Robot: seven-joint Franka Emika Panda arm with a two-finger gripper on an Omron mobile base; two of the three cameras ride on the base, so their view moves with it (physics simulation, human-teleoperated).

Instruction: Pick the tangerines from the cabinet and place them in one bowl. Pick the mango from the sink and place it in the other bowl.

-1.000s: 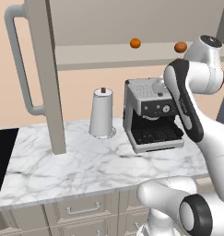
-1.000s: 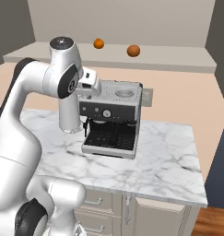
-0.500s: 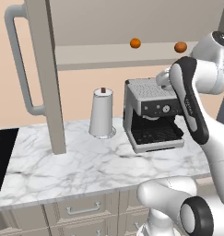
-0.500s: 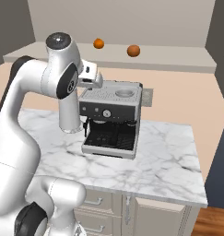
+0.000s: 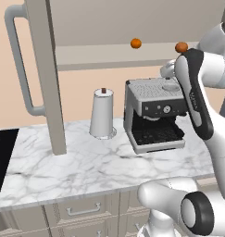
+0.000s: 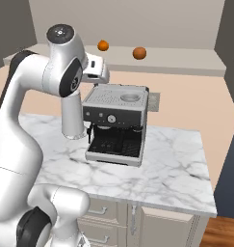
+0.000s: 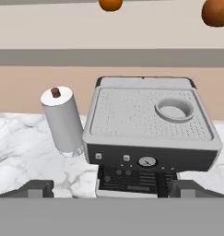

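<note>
Cabinet shelf [image 5: 146, 52] holds tangerines [image 7: 110, 4] above the spread end effector [image 7: 111, 188].

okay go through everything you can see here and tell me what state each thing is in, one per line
Cabinet door: swung open.
Left tangerine: resting on the cabinet shelf, untouched.
Right tangerine: on the same shelf, untouched.
Gripper: open, empty, above the coffee machine.
Coffee machine: upright on the counter.
White canister: upright beside the coffee machine.
</note>
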